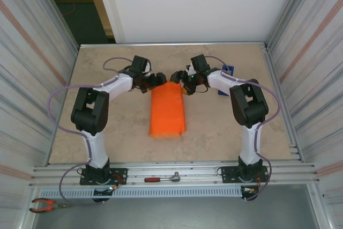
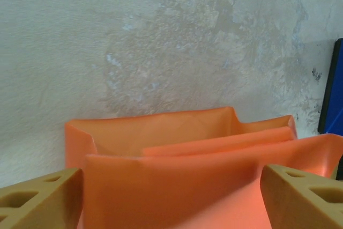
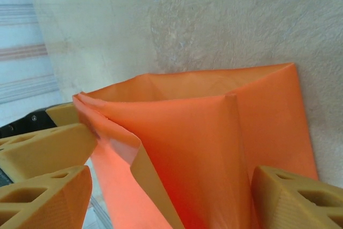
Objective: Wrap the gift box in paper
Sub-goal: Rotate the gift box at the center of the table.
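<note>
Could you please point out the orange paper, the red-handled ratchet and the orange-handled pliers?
orange paper (image 1: 167, 112), top view, middle of its upper face
red-handled ratchet (image 1: 154, 179), top view, its red handle
orange-handled pliers (image 1: 52, 204), top view, where the handles meet

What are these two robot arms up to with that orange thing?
They are wrapping a gift. The orange paper lies folded into a long sleeve in the middle of the table. Both arms reach to its far end, which gapes open, not yet folded shut. The left gripper and the right gripper stand there with jaws open, astride the loose paper edges. A blue tape dispenser stands by the right arm.
</note>
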`<action>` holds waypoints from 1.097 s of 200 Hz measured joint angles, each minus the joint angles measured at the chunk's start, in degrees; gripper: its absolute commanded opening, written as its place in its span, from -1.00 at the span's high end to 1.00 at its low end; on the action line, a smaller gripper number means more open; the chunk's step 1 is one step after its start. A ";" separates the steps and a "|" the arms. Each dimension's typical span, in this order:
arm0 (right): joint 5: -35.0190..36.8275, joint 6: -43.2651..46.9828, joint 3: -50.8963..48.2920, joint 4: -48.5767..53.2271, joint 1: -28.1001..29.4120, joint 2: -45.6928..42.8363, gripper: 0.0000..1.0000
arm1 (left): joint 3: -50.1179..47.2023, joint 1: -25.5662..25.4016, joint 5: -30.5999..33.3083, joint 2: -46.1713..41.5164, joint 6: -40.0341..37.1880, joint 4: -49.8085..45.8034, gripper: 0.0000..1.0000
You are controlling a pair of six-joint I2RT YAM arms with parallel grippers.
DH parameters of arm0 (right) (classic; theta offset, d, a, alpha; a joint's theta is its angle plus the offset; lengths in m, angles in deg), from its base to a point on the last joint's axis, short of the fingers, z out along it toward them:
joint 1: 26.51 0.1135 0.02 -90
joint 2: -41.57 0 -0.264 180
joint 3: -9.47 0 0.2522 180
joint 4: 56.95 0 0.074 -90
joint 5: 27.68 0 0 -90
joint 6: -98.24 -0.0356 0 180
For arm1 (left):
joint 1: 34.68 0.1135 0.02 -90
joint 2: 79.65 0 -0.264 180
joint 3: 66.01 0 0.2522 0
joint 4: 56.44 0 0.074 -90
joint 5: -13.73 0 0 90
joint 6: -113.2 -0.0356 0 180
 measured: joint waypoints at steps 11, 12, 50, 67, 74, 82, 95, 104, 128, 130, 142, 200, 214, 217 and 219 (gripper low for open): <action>0.33 0.48 0.07 0.57 -0.39 -0.26 -0.67 | -1.53 1.11 -0.33 -1.62 -0.02 0.46 -0.69; 0.33 0.50 0.07 0.63 -0.39 -0.28 -0.67 | -1.64 1.18 -0.35 -1.73 -0.02 0.48 -0.69; 3.54 2.45 -4.90 2.97 -1.86 -6.43 -0.73 | -10.60 3.37 -0.72 -11.10 0.02 2.34 -0.69; 4.61 3.17 -10.84 3.48 -1.53 -12.59 -0.70 | -16.37 3.04 -1.53 -15.93 0.52 3.91 -0.70; 5.16 3.39 -13.27 3.80 -1.03 -15.15 -0.67 | -19.02 2.84 -1.73 -17.90 0.90 4.55 -0.69; 5.95 3.48 -16.00 4.04 -0.17 -18.08 -0.66 | -21.84 2.34 -1.84 -19.98 1.40 4.81 -0.69; 6.78 3.48 -20.00 4.33 1.73 -22.23 -0.63 | -25.90 1.14 -1.79 -23.06 2.05 5.05 -0.68; 7.93 3.43 -22.60 4.39 3.39 -24.74 -0.62 | -28.68 -0.09 -1.66 -25.24 2.62 5.22 -0.66; 10.27 2.95 -27.85 4.39 8.15 -29.14 -0.55 | -34.10 -3.96 -0.76 -30.82 4.63 5.25 -0.55; 10.47 2.82 -28.09 4.37 8.55 -29.29 -0.54 | -34.45 -4.28 -0.70 -31.21 4.83 5.38 -0.53; 11.32 2.01 -29.05 4.13 10.23 -29.44 -0.46 | -36.22 -5.90 -0.22 -32.96 5.97 6.08 -0.46; 13.73 0.00 -25.24 2.73 11.30 -22.97 0.17 | -38.25 -9.38 1.75 -30.21 9.11 11.37 -0.23; 14.29 0.11 -22.93 3.02 10.73 -21.51 0.14 | -38.03 -9.35 2.08 -28.87 9.42 12.41 -0.23; 14.38 0.17 -22.51 3.15 10.58 -21.27 0.11 | -37.88 -9.35 2.12 -28.65 9.44 12.46 -0.24; 14.51 0.17 -22.21 3.19 10.49 -21.11 0.08 | -37.70 -9.35 2.16 -28.52 9.46 12.48 -0.23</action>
